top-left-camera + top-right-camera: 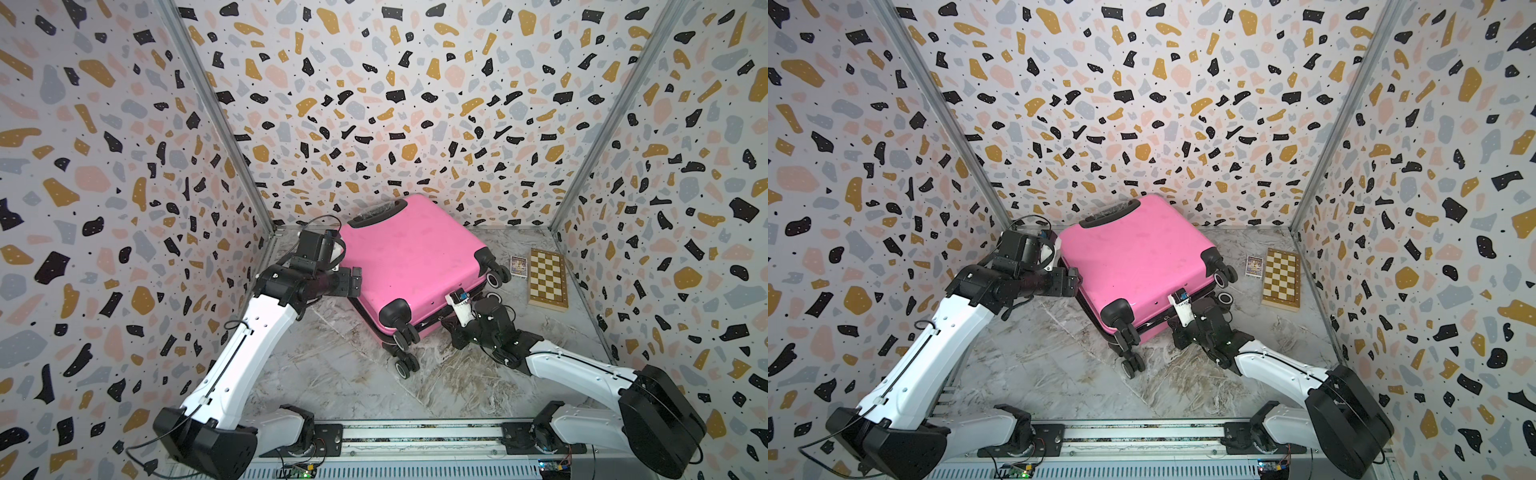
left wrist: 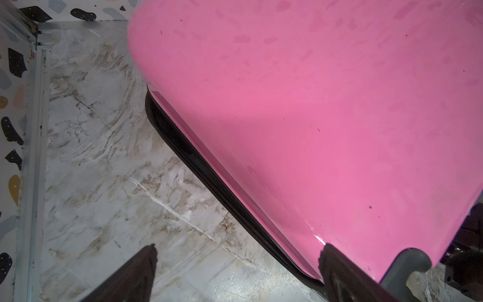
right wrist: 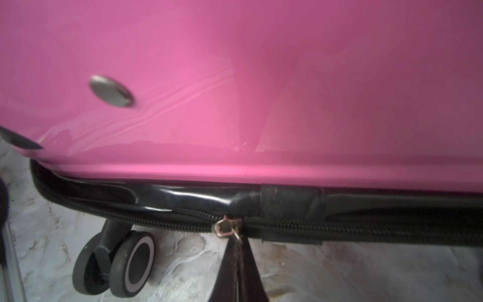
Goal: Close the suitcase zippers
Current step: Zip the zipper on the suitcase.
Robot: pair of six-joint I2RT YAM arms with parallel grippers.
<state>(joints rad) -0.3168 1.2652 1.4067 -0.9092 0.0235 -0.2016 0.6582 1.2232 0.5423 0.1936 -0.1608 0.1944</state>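
The pink suitcase (image 1: 415, 257) (image 1: 1133, 253) lies flat on the marble floor, lid down, handle toward the back wall. Its black zipper band (image 2: 209, 180) (image 3: 366, 230) runs along the seam. My left gripper (image 2: 239, 251) (image 1: 355, 282) is open at the case's left edge. One finger (image 2: 337, 266) lies over the pink shell and the other over bare floor. My right gripper (image 3: 237, 241) is shut on the small metallic zipper pull (image 3: 224, 227) at the near side, beside a black fabric tab (image 3: 292, 209).
A checkered chessboard box (image 1: 547, 279) and a small card box (image 1: 518, 266) lie right of the suitcase by the right wall. Black spinner wheels (image 1: 405, 345) (image 3: 125, 261) stick out at the near corner. Patterned walls close in left, back and right.
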